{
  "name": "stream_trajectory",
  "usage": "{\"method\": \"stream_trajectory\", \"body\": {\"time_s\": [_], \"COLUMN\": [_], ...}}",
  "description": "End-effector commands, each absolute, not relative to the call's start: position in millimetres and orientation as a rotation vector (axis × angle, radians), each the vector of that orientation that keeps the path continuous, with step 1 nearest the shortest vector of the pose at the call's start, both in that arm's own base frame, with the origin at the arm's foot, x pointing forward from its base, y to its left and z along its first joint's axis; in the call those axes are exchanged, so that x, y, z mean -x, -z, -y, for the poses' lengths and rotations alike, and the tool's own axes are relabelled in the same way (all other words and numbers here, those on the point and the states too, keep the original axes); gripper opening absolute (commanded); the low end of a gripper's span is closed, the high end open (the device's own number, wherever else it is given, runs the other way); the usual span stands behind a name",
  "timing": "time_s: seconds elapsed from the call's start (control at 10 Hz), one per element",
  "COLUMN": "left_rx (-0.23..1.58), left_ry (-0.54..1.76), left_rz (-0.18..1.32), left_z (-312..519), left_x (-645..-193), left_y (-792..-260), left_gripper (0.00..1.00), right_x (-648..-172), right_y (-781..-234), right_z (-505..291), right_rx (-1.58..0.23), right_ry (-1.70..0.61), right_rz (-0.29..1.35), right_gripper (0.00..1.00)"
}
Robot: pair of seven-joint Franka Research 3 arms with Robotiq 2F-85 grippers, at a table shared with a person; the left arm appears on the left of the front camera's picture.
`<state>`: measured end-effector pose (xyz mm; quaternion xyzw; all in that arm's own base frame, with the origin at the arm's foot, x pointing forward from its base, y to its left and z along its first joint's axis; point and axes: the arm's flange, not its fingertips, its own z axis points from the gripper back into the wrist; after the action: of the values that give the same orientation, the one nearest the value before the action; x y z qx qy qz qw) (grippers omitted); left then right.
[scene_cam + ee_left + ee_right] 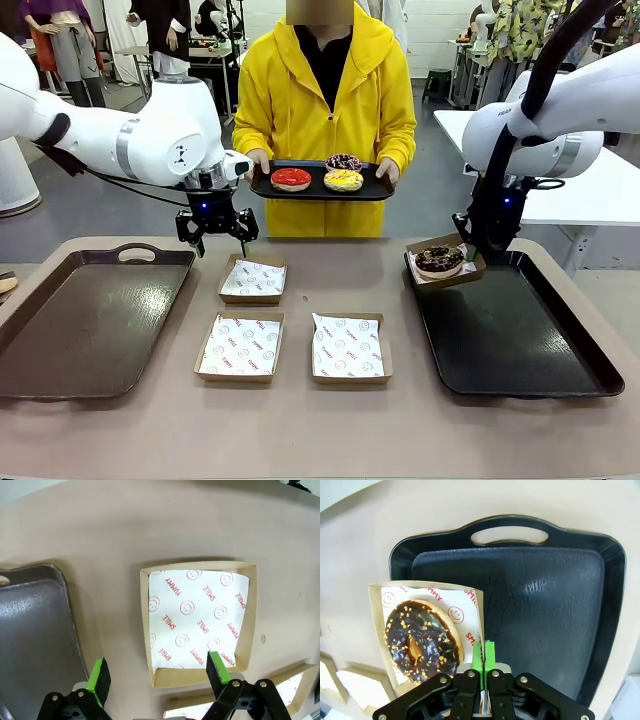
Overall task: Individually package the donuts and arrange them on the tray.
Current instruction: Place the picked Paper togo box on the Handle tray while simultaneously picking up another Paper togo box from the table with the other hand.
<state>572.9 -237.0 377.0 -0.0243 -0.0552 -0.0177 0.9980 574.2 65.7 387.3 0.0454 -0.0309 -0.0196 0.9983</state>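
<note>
Grey floor [100, 215]; white side table [610, 198] far right; pale back wall [435, 30]; even indoor light

Chocolate-brown sprinkled donut [434, 634], black tray [545, 605]

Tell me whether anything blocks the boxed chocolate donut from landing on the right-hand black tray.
Nothing visible does. The right claw is shut on the box wall, holding the chocolate donut over a corner of the black tray, whose floor lies bare.
</note>
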Motion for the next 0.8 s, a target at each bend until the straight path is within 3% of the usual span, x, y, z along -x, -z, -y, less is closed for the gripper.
{"method": "stream_trajectory", "body": {"time_s": [0.0,0.7], "left_rx": [0.049,0.002], "left_ry": [0.038,0.014], "left_rz": [0.132,0.078], "left_z": [241,247], "left_x": [-584,-610], "left_y": [-372,-333], "left_gripper": [1.00,1.00], "right_x": [-586,-590], "right_y": [-381,-369], "right_z": [-68,-50], "right_rx": [-0.067,-0.038], "right_ry": [0.076,0.085], "right_rz": [0.057,0.018], "right_gripper": [0.02,0.02]}}
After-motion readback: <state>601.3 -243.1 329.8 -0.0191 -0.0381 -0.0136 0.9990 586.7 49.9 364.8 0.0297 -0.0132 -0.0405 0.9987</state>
